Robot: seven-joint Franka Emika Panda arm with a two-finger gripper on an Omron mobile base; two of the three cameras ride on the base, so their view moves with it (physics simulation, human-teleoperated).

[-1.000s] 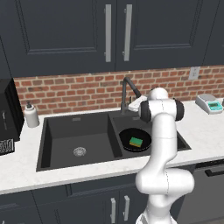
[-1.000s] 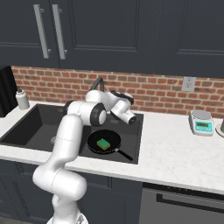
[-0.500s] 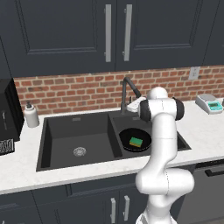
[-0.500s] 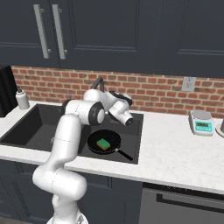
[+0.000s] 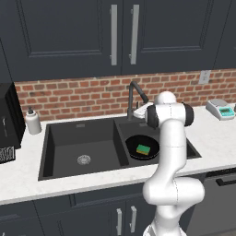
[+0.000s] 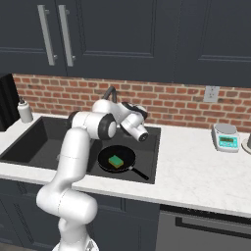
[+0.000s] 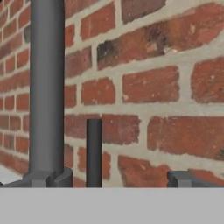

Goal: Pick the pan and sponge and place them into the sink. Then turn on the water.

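Observation:
The black pan [image 5: 143, 147] [image 6: 116, 160] lies in the right basin of the black sink [image 5: 60, 138] [image 6: 29, 142]. Inside the pan rests the green sponge [image 5: 143, 149] [image 6: 115, 161]. Behind the divider stands the dark gooseneck faucet [image 5: 133, 99] [image 6: 109, 93] [image 7: 46, 87], and no water runs from it. My arm reaches over the right basin toward the brick wall. My gripper [image 7: 113, 180] is open and holds nothing. The faucet's thin lever [image 7: 94, 153] stands between the fingertips [image 7: 183, 178], nearer the left one, with the faucet post just beyond that side.
A soap bottle [image 5: 32, 122] [image 6: 23, 111] stands left of the sink beside a black appliance [image 5: 9, 120]. A kitchen scale [image 5: 222, 109] [image 6: 226, 137] sits on the white counter to the right. Dark cabinets hang above the brick backsplash.

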